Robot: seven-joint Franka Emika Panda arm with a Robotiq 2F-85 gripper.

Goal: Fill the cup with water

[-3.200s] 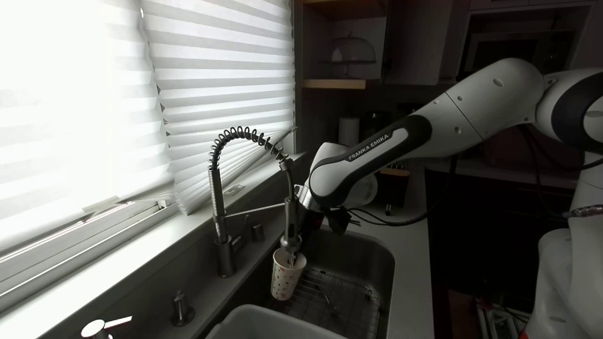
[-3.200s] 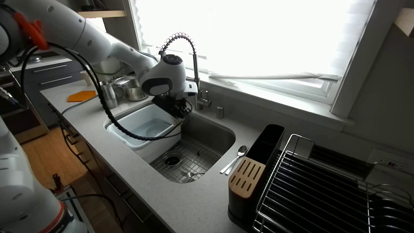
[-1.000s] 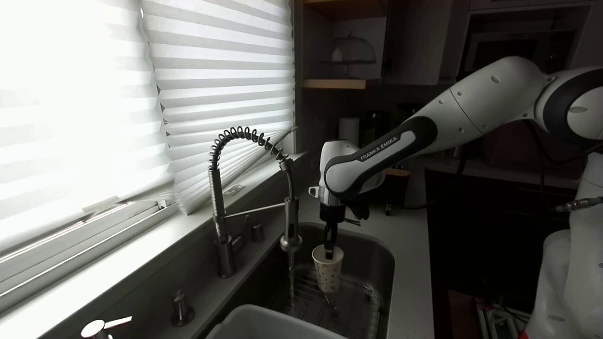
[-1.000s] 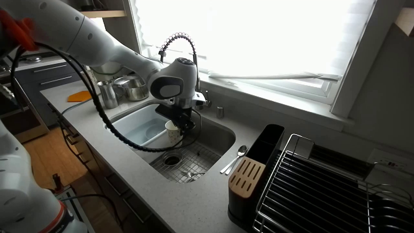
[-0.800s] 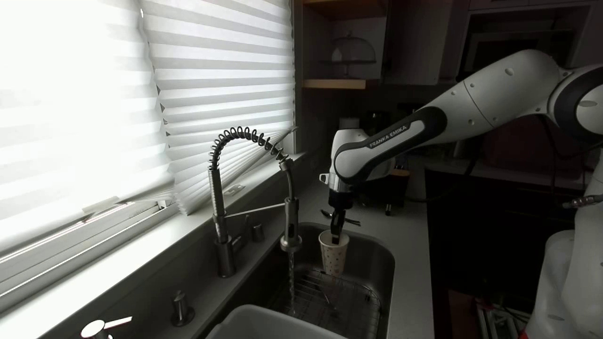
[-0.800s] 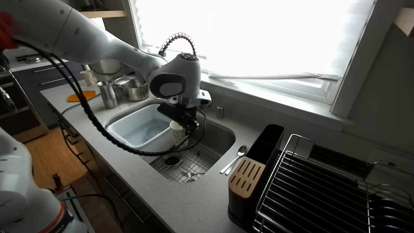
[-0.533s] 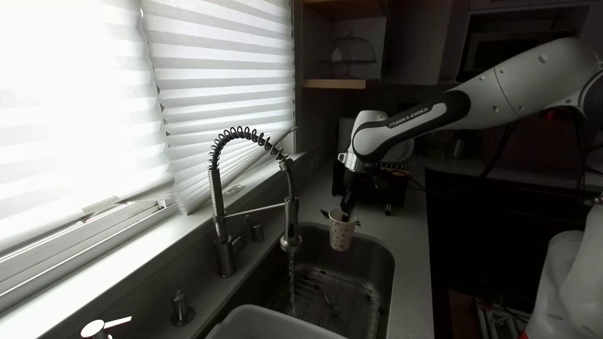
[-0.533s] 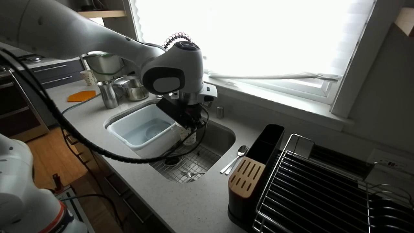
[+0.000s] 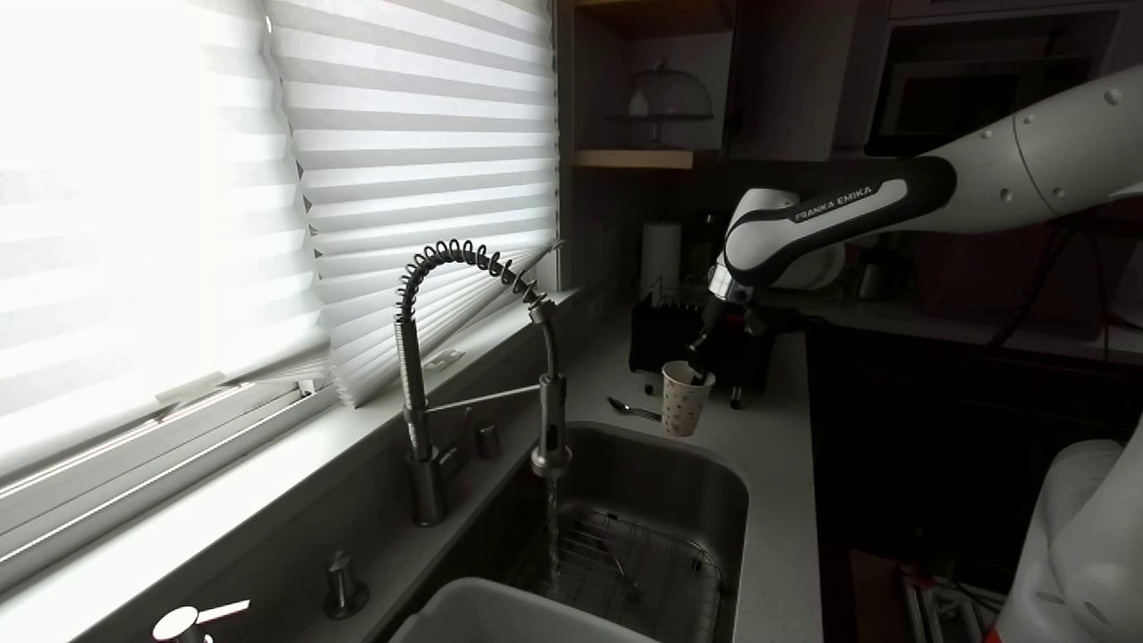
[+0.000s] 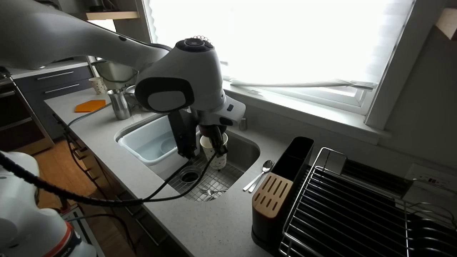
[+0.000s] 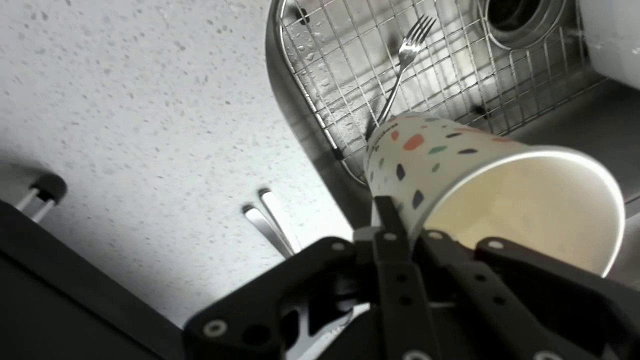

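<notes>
The cup (image 9: 683,402), cream with coloured specks, hangs in the air by the sink's far end in an exterior view. It also shows in an exterior view (image 10: 215,157) and the wrist view (image 11: 435,155). My gripper (image 9: 700,371) is shut on the cup's rim, one finger outside the wall and one inside, seen in the wrist view (image 11: 407,235). The cup is slightly tilted. Its inside looks cream; the water level is unclear. The spring-neck faucet (image 9: 553,424) stands apart from the cup, and its water stream (image 9: 553,527) falls into the sink (image 9: 734,487).
A pale tub (image 10: 142,157) holding water sits in the sink. A fork (image 11: 407,55) lies on the sink's wire grid. A spoon and fork (image 10: 262,175), a black holder with wooden top (image 10: 272,196) and a wire dish rack (image 10: 342,214) stand beside the sink. A similar cup (image 10: 97,85) stands farther off.
The cup was under the faucet's stream about three seconds ago. My gripper has carried it away from the faucet and up toward the dish-rack end. The water still runs.
</notes>
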